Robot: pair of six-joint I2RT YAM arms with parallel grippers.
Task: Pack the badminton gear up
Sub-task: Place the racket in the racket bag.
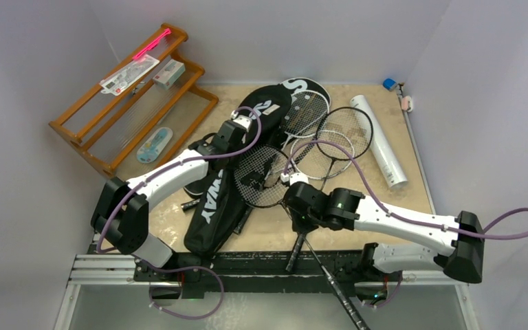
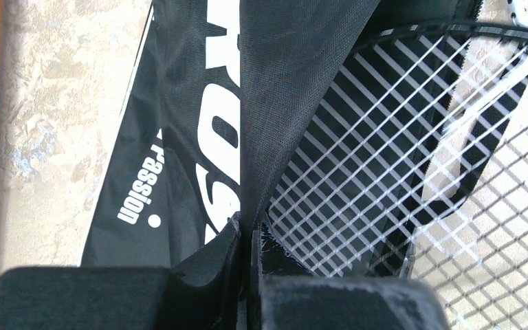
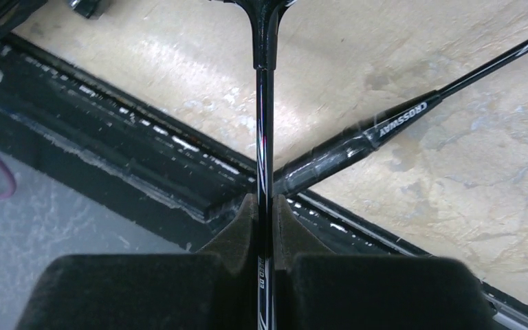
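My left gripper (image 1: pixel 245 128) (image 2: pixel 251 237) is shut on the lifted edge of the black CROSSWAY cover (image 1: pixel 213 203) (image 2: pixel 179 137), holding its mouth open. A racket head (image 2: pixel 357 165) (image 1: pixel 260 177) lies partly inside that opening. My right gripper (image 1: pixel 294 210) (image 3: pixel 265 206) is shut on that black racket's thin shaft (image 3: pixel 264 117) near the table's front edge. A second racket's handle (image 3: pixel 357 143) (image 1: pixel 296 252) crosses under the shaft. More rackets (image 1: pixel 330 134) overlap mid-table, beside the second cover (image 1: pixel 301 88). The white tube (image 1: pixel 380 141) lies at the right. No shuttlecocks show.
An orange-brown wooden rack (image 1: pixel 127 103) with packets and a pink stick (image 1: pixel 150 45) stands at the back left. A black rail (image 1: pixel 261 265) (image 3: pixel 144 165) runs along the table's near edge. Small objects (image 1: pixel 397 93) sit in the back right corner. Grey walls enclose the table.
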